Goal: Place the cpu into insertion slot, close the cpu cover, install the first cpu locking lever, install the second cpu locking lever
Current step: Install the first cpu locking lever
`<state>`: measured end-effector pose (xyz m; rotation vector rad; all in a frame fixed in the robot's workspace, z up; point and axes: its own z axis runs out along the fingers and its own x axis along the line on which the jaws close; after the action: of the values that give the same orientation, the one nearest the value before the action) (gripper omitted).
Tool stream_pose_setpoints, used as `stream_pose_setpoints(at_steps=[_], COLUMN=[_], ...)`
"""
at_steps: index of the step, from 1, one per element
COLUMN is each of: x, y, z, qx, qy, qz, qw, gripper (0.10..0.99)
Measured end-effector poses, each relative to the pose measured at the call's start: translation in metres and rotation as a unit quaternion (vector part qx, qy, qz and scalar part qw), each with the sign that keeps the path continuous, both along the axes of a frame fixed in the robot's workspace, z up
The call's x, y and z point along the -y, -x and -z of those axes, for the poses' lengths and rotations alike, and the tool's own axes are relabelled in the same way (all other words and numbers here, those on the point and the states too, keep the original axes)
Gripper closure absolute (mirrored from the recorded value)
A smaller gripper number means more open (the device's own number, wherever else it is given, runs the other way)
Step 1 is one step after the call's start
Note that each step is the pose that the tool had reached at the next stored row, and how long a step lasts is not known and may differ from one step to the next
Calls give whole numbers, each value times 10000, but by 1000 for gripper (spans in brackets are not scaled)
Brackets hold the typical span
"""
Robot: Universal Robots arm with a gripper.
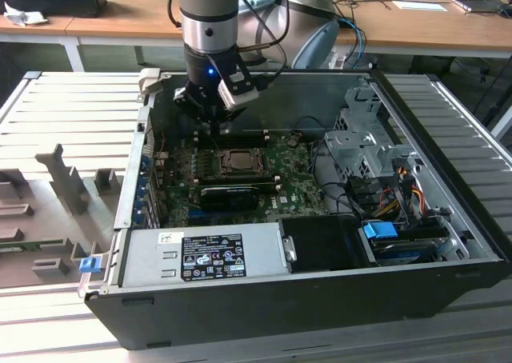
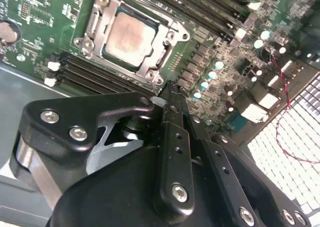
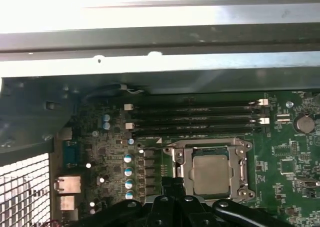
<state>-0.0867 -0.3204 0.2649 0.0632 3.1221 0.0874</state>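
Gripper: black two-finger gripper (image 2: 171, 91), fingers (image 2: 172, 137) pressed together tip to tip with nothing between them, poised low over the board; seen above the open case in the exterior view (image 1: 220, 127).

Just past the fingertips: thin square silver metal cpu cover (image 2: 94, 24), lying flat over the socket, one corner almost at the tips.

Framed by that cover: small flat square cpu with a pale silver-grey face (image 2: 129, 36), seated in the square black-framed insertion slot (image 2: 162, 54), a little beyond the fingertips in both wrist views (image 3: 212, 174).

Locking levers: too thin against the frame to tell whether latched or free.

Beside the fingers: row of small silver-topped round capacitors (image 2: 207, 82) on the green circuit board (image 2: 45, 17), close to the tips.

Beyond the socket: long black memory slots with white end clips (image 3: 195, 119), then the grey sheet-metal case wall (image 3: 160, 42), well away from the fingers.

Risk, slip: closed tips sliding off a springy lever, letting it snap back instead of hooking under its catch.

Risk, cover: pressing on the frame corner rather than a lever, tilting the cover and loading the chip unevenly.

Risk, collision: a sideways sweep so low to the board, clipping the capacitors near the tips.
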Motion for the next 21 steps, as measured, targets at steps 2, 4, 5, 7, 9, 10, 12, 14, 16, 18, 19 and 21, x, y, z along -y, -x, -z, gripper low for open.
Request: stream_pose_setpoints(at_steps=[2, 4, 5, 7, 9, 10, 12, 14, 16, 18, 19, 21], x=[0, 1, 0, 1, 0, 0, 0, 0, 0, 1, 1, 1], y=[1, 4, 6, 9, 13, 14, 18, 20, 28, 39, 46, 85], z=[0, 0, 0, -1, 0, 0, -1, 0, 0, 0, -1, 0], qx=[0, 0, 0, 0, 0, 0, 0, 0, 0, 0, 0, 0], qy=[1, 1, 1, 0, 0, 0, 0, 0, 0, 0, 0, 0], qz=[-2, -2, -1, -2, -1, -2, -1, -2, 0, -1, -1, -1], qw=[10000, 10000, 10000, 10000, 10000, 10000, 10000, 10000, 10000, 10000, 10000, 10000], gripper=[980, 980, 980, 980, 980, 980, 980, 980, 980, 980, 980, 980])
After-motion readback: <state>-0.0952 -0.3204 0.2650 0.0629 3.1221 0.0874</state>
